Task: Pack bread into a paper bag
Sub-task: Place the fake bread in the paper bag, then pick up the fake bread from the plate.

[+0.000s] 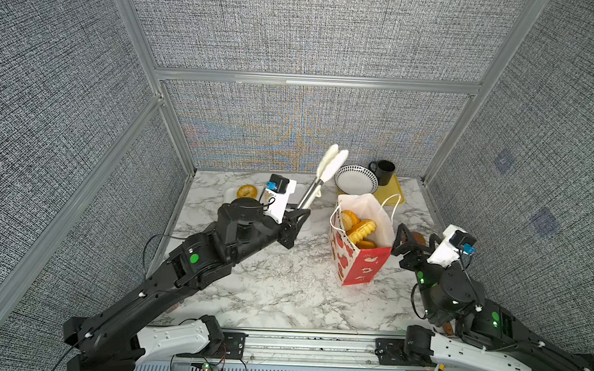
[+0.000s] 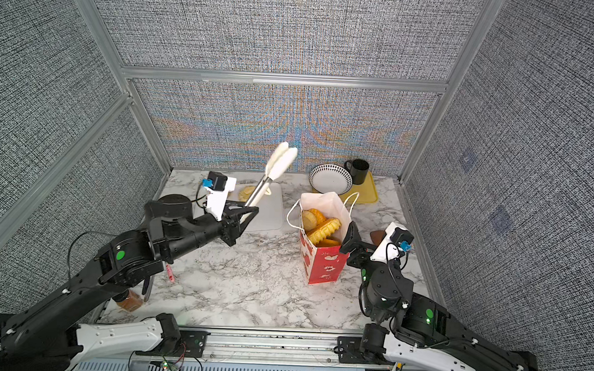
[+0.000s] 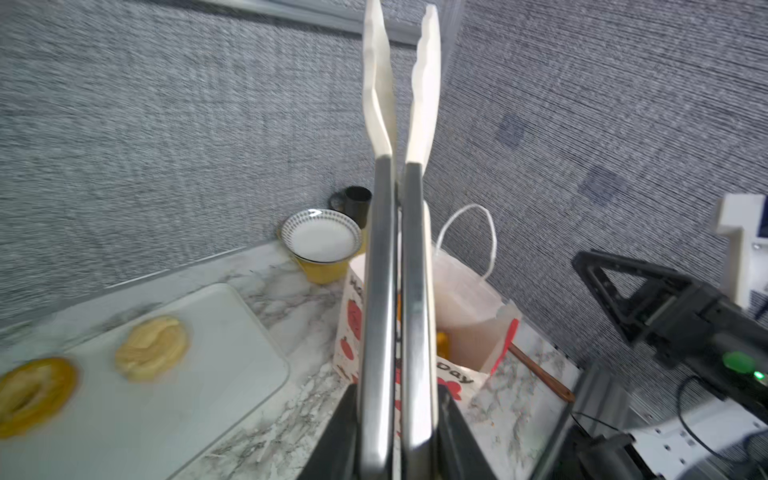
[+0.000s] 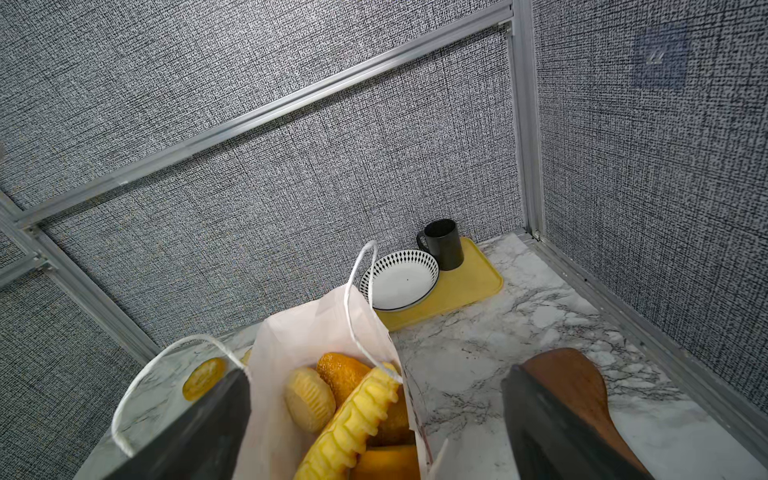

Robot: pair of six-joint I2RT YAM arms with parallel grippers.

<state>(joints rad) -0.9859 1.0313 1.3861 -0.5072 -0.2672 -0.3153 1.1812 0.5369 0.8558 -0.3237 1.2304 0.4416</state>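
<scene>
**Top views:** In both top views the left gripper [image 1: 300,213] clamps the steel handles of white-tipped tongs [image 1: 328,165]. They are raised off the marble table [image 1: 284,289], tips angled up toward the back wall, nearly together and empty. The red-and-white paper bag [image 1: 362,268] stands upright right of centre, with bread [image 1: 360,230] piled inside close to the rim. The right gripper [image 1: 416,239] sits at the bag's right edge, jaws wide and holding nothing; whether a finger touches the paper cannot be told. A bagel [image 1: 247,191] and a pale round roll [image 2: 247,192] lie on the white cutting board [image 2: 270,216], well apart from the bag.

**Left wrist view:** Though blurred, this view shows the tong arms squeezed close, with nothing between the tips.

**Right wrist view:** The camera looks into the bag's open mouth between the spread jaws, with a wooden spatula [image 4: 582,386] lying just beside.

**Step in hand:** Packing appears well along, and the robot seems to be between picks. The next move likely calls for lowering the tongs to the board and letting them spread around one of the two pieces. The bag's mouth must be kept open to receive it.
</scene>
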